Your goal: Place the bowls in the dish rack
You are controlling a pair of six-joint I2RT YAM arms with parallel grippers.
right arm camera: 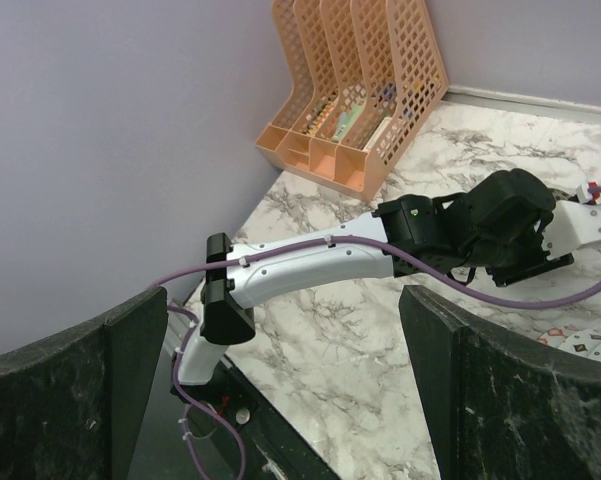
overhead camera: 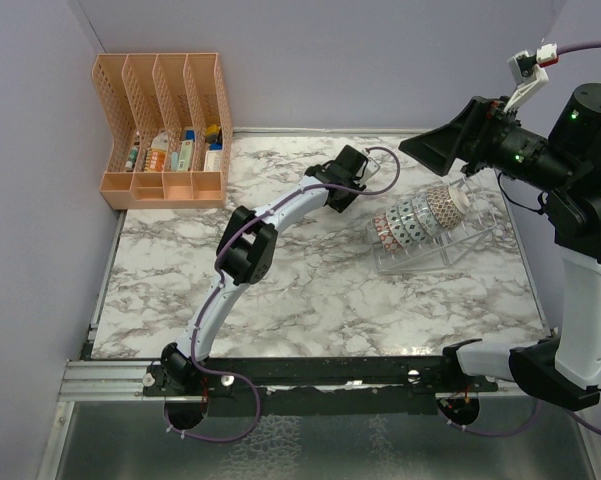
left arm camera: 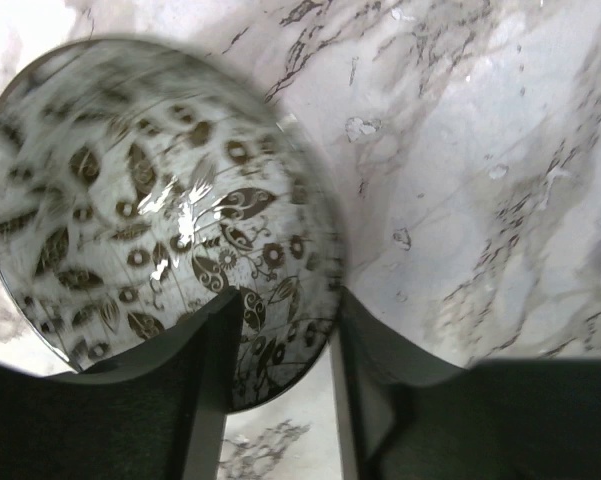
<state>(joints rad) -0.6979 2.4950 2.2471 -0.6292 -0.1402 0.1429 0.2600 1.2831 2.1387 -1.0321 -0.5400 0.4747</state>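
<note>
The left arm reaches from its base at the near edge across the marble table (overhead camera: 310,300) to a spot just left of the dish rack. Its wrist camera shows the left gripper (left arm camera: 288,300) straddling the rim of a grey-white bowl (left arm camera: 160,200) patterned inside with dark leaves and flowers. One of its fingers (left arm camera: 215,390) lies over the bowl's inside and the other stands outside the rim. A strip of marble shows between them, so the rim is not pinched yet.

Right of this, the clear dish rack (overhead camera: 408,263) holds a row of bowls (overhead camera: 415,220) standing on edge, pink, blue and grey-white. Above the rack's far end hangs the right gripper (right arm camera: 280,320), its fingers spread wide with nothing between them.

An orange file organizer (overhead camera: 165,130) stands in the far left corner.
</note>
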